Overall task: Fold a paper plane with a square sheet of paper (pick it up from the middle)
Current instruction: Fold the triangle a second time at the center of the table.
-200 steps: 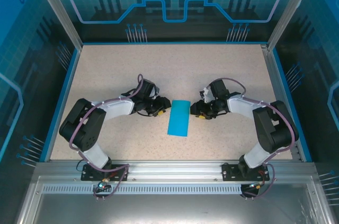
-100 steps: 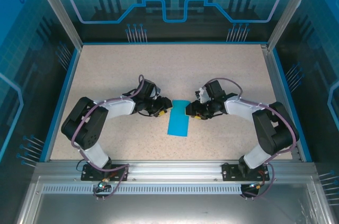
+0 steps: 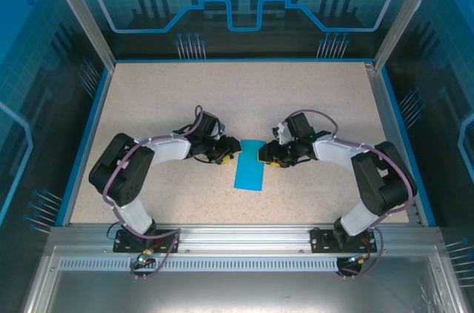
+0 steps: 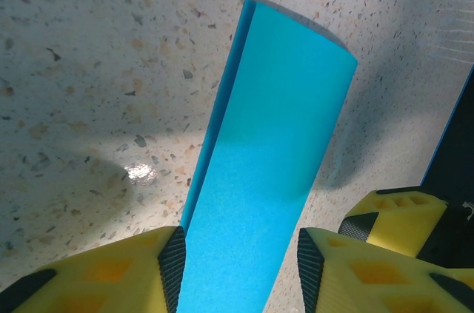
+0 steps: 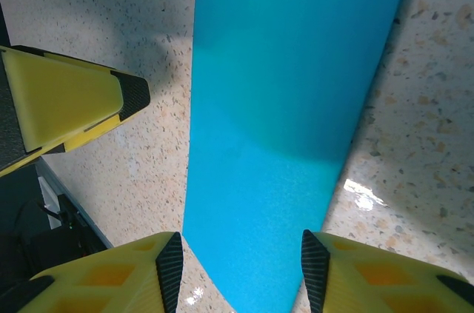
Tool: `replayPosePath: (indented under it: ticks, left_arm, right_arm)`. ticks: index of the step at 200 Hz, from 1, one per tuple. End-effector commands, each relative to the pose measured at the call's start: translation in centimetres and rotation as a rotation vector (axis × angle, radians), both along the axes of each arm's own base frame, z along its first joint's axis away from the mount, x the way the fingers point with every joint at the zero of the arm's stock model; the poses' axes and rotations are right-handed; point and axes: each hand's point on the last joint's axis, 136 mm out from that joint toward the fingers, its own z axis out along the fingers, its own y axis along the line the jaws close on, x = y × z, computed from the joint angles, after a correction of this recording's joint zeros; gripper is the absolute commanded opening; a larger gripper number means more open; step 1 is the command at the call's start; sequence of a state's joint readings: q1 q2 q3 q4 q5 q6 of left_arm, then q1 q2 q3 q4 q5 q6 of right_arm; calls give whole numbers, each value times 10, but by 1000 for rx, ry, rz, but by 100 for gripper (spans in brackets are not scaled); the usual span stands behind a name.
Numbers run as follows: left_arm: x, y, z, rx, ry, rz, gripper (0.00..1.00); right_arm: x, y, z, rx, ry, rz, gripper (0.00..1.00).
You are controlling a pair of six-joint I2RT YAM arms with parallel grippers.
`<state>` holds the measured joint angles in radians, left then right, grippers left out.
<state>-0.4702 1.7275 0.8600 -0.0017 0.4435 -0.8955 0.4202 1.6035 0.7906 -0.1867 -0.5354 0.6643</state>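
Observation:
The square sheet of paper lies flat on the speckled table as a narrow cyan-blue strip with two layers showing along one long edge. My left gripper is at the strip's far end from the left, and my right gripper faces it from the right. In the left wrist view the paper runs between the open left gripper, its edge close to one pad. In the right wrist view the paper passes between the open right gripper, with small gaps at both pads.
The table is boxed in by blue edging and metal frame posts. Each wrist view catches a yellow finger of the opposite gripper beside the strip: the right one and the left one. The two grippers are very close together.
Both grippers have crept inward toward the strip's far end, the right one moving left the most. The paper has stayed in place and the jaws have kept their width.

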Motion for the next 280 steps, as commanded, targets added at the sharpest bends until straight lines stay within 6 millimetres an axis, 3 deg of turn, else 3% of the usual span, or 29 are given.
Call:
replayPosePath:
  ticks: [1, 102, 280]
  left_arm:
    - [2, -5, 4, -26, 18, -5, 47]
    - [0, -10, 3, -51, 25, -27, 47]
    - [-6, -18, -5, -7, 52, -81, 53]
  right_arm:
    - [-4, 9, 0, 28, 20, 25, 49]
    - [-8, 23, -13, 17, 54, 62, 47]
    - [-20, -3, -53, -117, 114, 49, 44]
